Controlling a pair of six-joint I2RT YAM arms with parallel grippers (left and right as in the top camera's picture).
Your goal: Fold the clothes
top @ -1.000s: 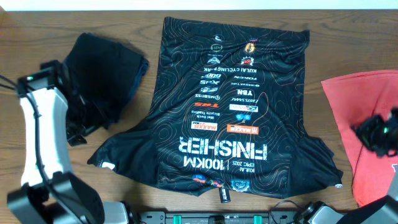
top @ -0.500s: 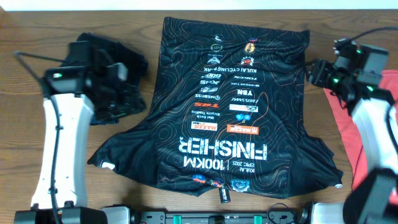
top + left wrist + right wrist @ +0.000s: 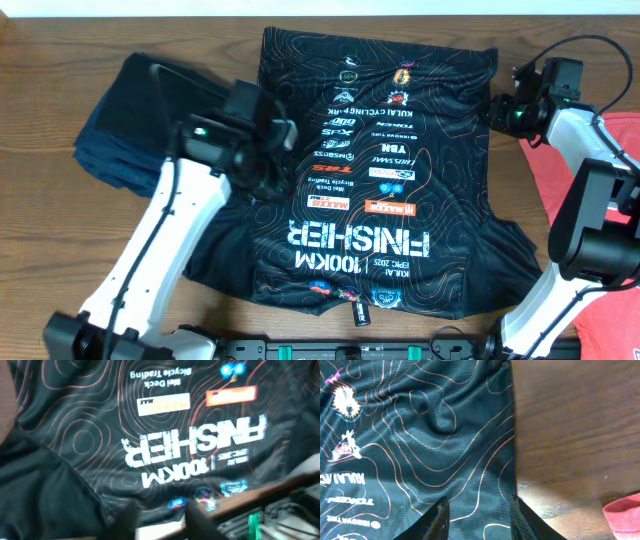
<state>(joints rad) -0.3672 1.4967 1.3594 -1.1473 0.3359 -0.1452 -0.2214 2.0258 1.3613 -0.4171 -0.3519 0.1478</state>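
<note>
Your left end effector point(image 3: 165, 519) hovers over the jersey's point(image 3: 400, 130) left half, your right end effector point(image 3: 479, 516) over its far right edge, both with fingers apart.

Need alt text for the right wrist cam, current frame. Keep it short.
A black jersey with thin orange contour lines fills the left of the frame, wooden table to its right. The right claw sits at the bottom, jaws apart astride the jersey's edge; a coral-red cloth corner shows at lower right.
</note>
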